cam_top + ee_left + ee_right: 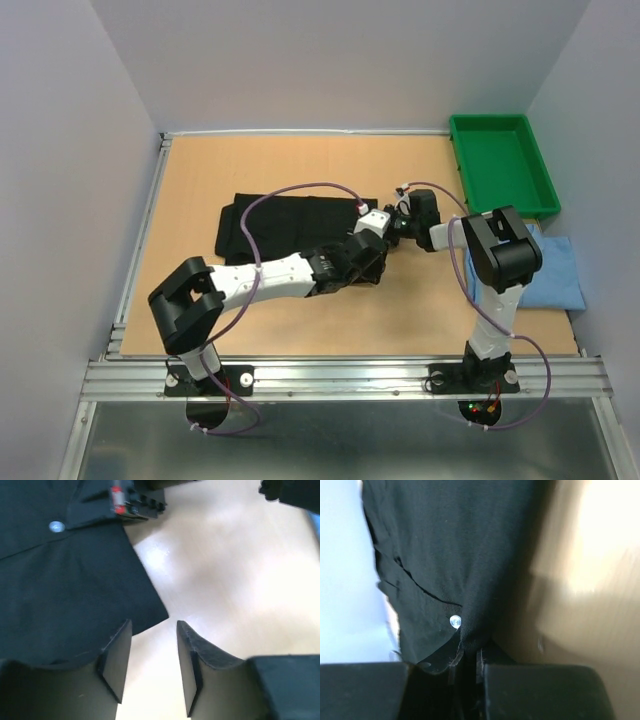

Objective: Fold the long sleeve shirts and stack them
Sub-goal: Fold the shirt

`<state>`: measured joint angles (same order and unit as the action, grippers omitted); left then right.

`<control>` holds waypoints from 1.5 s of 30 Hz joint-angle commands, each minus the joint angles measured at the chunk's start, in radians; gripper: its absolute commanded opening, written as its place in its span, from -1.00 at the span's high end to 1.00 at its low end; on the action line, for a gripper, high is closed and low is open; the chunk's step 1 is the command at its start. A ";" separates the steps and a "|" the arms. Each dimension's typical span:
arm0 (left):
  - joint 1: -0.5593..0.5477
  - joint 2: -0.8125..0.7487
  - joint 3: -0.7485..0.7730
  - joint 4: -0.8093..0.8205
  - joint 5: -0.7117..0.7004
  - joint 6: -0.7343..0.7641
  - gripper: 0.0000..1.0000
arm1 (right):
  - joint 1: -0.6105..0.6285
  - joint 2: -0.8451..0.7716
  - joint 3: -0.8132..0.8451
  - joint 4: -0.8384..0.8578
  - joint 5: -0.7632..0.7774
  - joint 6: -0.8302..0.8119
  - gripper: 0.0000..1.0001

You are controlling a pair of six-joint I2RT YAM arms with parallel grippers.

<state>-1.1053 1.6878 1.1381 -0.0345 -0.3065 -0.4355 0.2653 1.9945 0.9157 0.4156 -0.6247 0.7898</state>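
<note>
The black shirt (280, 225) lies partly folded on the wooden table, left of centre. My right gripper (393, 228) is at its right edge and is shut on a pinch of the black cloth (470, 570), next to a small white button (455, 621). My left gripper (368, 262) hovers just in front of that edge, open and empty. In the left wrist view its fingers (117, 655) straddle bare table beside a corner of the black shirt (65, 580). The light blue shirt (555, 270) lies folded at the right edge of the table.
A green plastic tray (470, 165) stands at the back right, just behind the light blue shirt. The right arm's elbow (500, 250) rises over the left part of the blue shirt. Grey walls close in the table on three sides.
</note>
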 commanded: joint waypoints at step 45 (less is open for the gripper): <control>0.777 -0.317 -0.564 0.122 0.412 -0.287 0.14 | 0.055 -0.189 0.652 -1.104 0.594 -1.049 0.97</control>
<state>-0.3317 1.3571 0.5659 0.0166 0.0666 -0.7055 0.3050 1.8664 1.4815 -0.6891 -0.0738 -0.2352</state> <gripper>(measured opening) 0.428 0.113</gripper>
